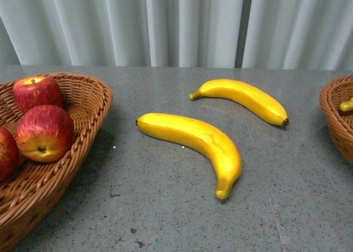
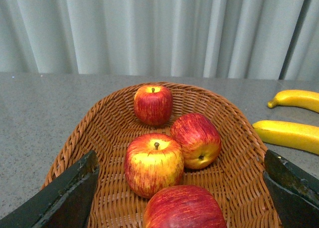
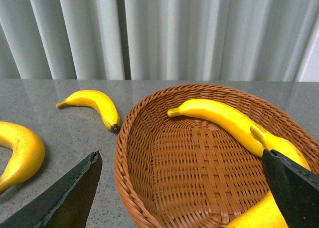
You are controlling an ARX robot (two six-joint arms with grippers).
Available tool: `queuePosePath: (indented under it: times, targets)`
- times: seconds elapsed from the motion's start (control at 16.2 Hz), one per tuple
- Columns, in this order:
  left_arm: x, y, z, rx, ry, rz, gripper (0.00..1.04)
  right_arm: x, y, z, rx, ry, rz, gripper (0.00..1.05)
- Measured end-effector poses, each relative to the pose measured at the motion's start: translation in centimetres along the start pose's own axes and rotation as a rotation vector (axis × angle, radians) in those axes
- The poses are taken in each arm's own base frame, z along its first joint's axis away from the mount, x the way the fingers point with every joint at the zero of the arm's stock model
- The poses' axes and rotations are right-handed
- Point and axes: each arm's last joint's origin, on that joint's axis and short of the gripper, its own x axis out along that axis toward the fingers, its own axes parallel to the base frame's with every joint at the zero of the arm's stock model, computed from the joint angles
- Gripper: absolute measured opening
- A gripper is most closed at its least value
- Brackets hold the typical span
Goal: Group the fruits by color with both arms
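Note:
Two yellow bananas lie on the grey table in the front view: a large curved one (image 1: pixel 198 144) in the middle and a smaller one (image 1: pixel 242 99) behind it. Red apples (image 1: pixel 45 132) (image 1: pixel 37 92) sit in the left woven basket (image 1: pixel 91 114). The left wrist view shows several apples (image 2: pixel 154 163) (image 2: pixel 153 104) (image 2: pixel 197 139) in that basket (image 2: pixel 107 133), with my left gripper (image 2: pixel 182 200) open and empty above them. My right gripper (image 3: pixel 184 198) is open and empty over the right basket (image 3: pixel 149 153), which holds bananas (image 3: pixel 219 118). No arm shows in the front view.
The right basket's rim (image 1: pixel 333 111) shows at the front view's right edge with a banana tip (image 1: pixel 346 105) inside. Both table bananas also show in the right wrist view (image 3: pixel 94 102) (image 3: pixel 22 153). Grey curtains hang behind the table.

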Motion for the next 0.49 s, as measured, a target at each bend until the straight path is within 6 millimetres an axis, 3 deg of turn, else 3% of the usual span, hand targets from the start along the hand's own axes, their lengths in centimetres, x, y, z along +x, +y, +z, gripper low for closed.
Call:
queuePosePath:
  times: [0.49]
  targets:
    - [0.0, 0.0, 0.0, -0.001, 0.0, 0.0, 0.98, 0.0, 0.0, 0.0, 0.0, 0.0, 0.0, 0.98]
